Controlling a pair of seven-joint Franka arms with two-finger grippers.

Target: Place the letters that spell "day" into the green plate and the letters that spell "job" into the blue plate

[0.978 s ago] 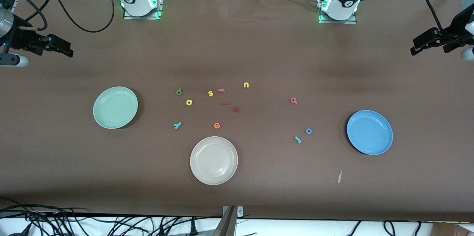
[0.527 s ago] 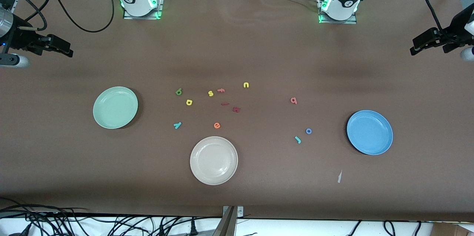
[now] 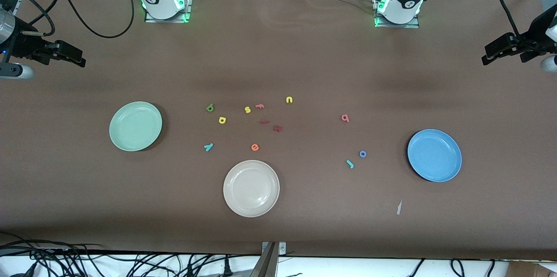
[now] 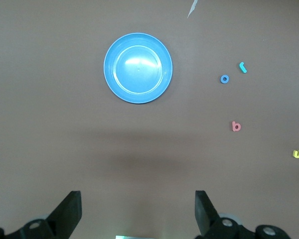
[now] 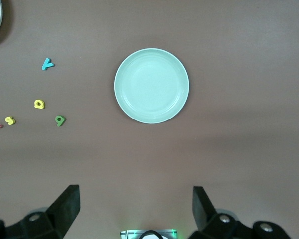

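Observation:
The green plate [image 3: 135,126] [image 5: 151,85] lies toward the right arm's end, the blue plate [image 3: 434,155] [image 4: 138,67] toward the left arm's end. Between them, the olive-green letter [image 3: 210,108], yellow round letter [image 3: 222,120] and teal "y" [image 3: 209,147] lie nearer the green plate. The salmon "b" [image 3: 345,118], blue "o" [image 3: 362,154] and teal "j" [image 3: 350,164] lie nearer the blue plate. My right gripper [image 3: 82,61] [image 5: 135,206] and left gripper [image 3: 485,58] [image 4: 138,209] hang high over the table's two ends, both open and empty.
A cream-white plate [image 3: 251,188] sits nearest the front camera. Mid-table lie a yellow "s" [image 3: 247,109], a yellow "n" [image 3: 289,100], a pink "f" [image 3: 260,105], an orange "e" [image 3: 255,147] and two dark red letters [image 3: 278,128]. A paper scrap [image 3: 398,207] lies near the blue plate.

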